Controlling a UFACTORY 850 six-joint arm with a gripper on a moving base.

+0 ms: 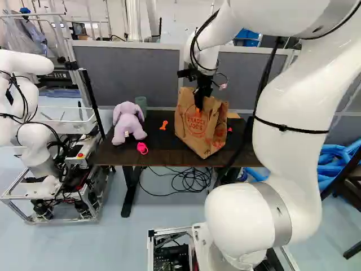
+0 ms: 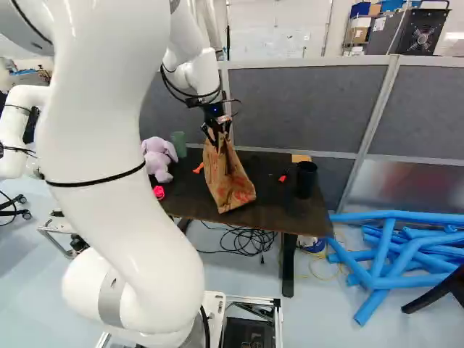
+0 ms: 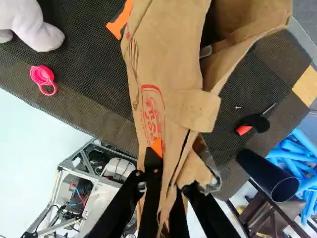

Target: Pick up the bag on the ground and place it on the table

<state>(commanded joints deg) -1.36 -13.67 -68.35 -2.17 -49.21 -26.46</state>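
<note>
The brown paper bag [image 1: 192,127] is at the table's middle, tilted, with its lower corner near the front edge of the dark table [image 1: 163,155]. Whether its bottom touches the tabletop I cannot tell. Over it, my gripper [image 1: 199,101] reaches down from above onto the bag's upper part. In the wrist view the gripper [image 3: 166,191] is shut on the bag's pinched paper, an orange pad [image 3: 157,147] showing against it. The bag [image 3: 171,64] spreads out ahead of the fingers, its mouth partly open. The other fingertip is hidden by the paper.
On the table are a purple plush toy [image 1: 128,121], a green cup [image 1: 141,103], an orange piece [image 1: 163,125], a pink item [image 1: 142,148] and a black cup [image 2: 306,177]. Another robot [image 1: 34,135] stands left; blue tubes [image 2: 406,246] lie right. Grey partitions [image 2: 312,101] rise behind.
</note>
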